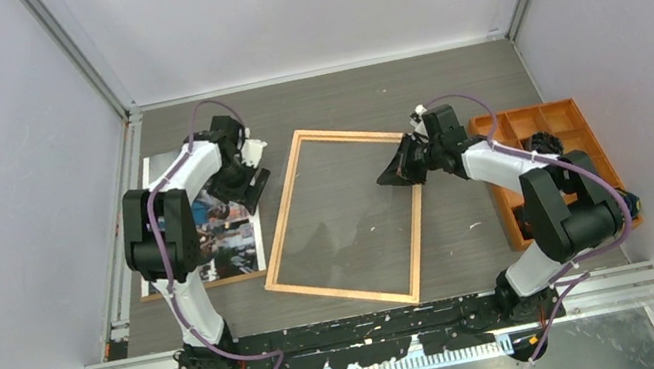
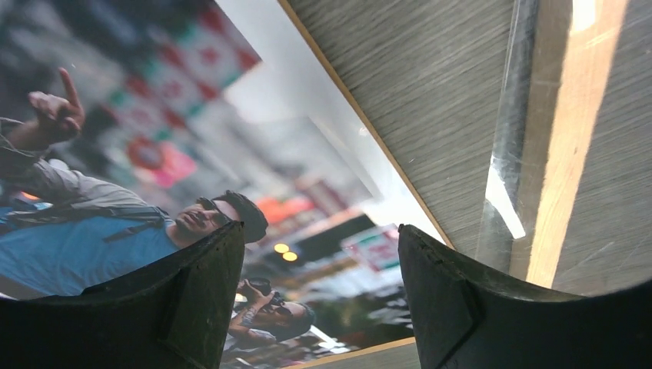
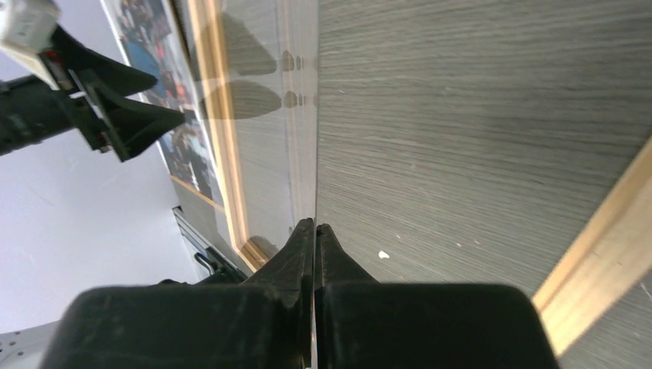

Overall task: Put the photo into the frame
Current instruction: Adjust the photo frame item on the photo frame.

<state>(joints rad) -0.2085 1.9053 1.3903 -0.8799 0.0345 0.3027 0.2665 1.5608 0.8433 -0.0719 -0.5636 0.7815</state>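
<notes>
My left claw (image 2: 319, 234) hangs spread wide over the photo (image 2: 138, 169), which lies flat just left of the frame (image 1: 280, 223); my right claw (image 3: 314, 227) pinches the frame's clear pane (image 3: 304, 138) at its right side

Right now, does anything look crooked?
Yes: the frame lies tilted on the table, not square with the photo beside it. The right tool seems to pinch its clear sheet by the edge.

You can read no text here: the signs (image 2: 164, 160) in the photo (image 2: 115, 223) blur past legibility in the left wrist view.
</notes>
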